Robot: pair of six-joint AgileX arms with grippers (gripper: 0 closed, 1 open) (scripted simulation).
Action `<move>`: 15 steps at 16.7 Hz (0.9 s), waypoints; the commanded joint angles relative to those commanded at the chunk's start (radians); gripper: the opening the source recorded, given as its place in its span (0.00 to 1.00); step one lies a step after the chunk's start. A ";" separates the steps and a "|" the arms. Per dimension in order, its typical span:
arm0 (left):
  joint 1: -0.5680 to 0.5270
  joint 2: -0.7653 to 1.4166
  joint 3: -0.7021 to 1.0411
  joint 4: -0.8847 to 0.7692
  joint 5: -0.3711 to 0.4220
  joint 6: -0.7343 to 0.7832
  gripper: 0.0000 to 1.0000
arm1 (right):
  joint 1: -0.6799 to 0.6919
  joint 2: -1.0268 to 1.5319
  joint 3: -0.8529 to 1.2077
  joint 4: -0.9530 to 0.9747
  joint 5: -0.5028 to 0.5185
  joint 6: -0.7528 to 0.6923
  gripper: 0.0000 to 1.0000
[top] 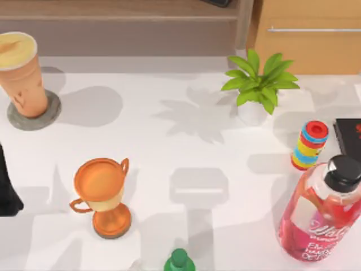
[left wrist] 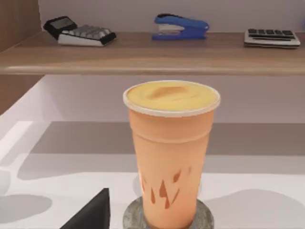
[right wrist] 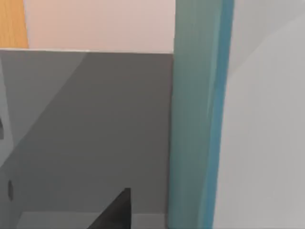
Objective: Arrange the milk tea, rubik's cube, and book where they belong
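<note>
The milk tea (top: 21, 73) is a tall orange-tan cup with a creamy top, upright on a round grey coaster (top: 35, 116) at the table's far left. The left wrist view faces the milk tea (left wrist: 170, 157) from close by, with a dark part of my left gripper (left wrist: 93, 214) low beside the coaster. My left arm (top: 7, 189) sits at the table's left edge, nearer than the cup. A teal-blue upright strip, the book (right wrist: 198, 119), stands before a grey wall in the right wrist view, with a dark part of my right gripper (right wrist: 115, 211) beside it. The rubik's cube is out of view.
An orange trophy (top: 102, 195) stands front left, a potted plant (top: 256, 87) at the back. A stack of coloured rings (top: 309, 145), a black flat object (top: 350, 132) and a pink bottle (top: 321, 212) crowd the right. A green bottle cap (top: 179, 261) sits at the front. A shelf (left wrist: 143, 52) holds office items.
</note>
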 joint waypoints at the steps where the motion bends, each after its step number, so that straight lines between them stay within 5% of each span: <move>1: 0.000 0.000 0.000 0.000 0.000 0.000 1.00 | 0.000 0.000 0.000 0.000 0.000 0.000 0.62; 9: 0.000 0.000 0.000 0.000 0.000 0.000 1.00 | 0.000 0.000 0.000 0.000 0.000 0.000 0.02; 15: 0.000 0.000 0.000 0.000 0.000 0.000 1.00 | 0.000 0.000 0.000 0.000 0.000 0.000 0.00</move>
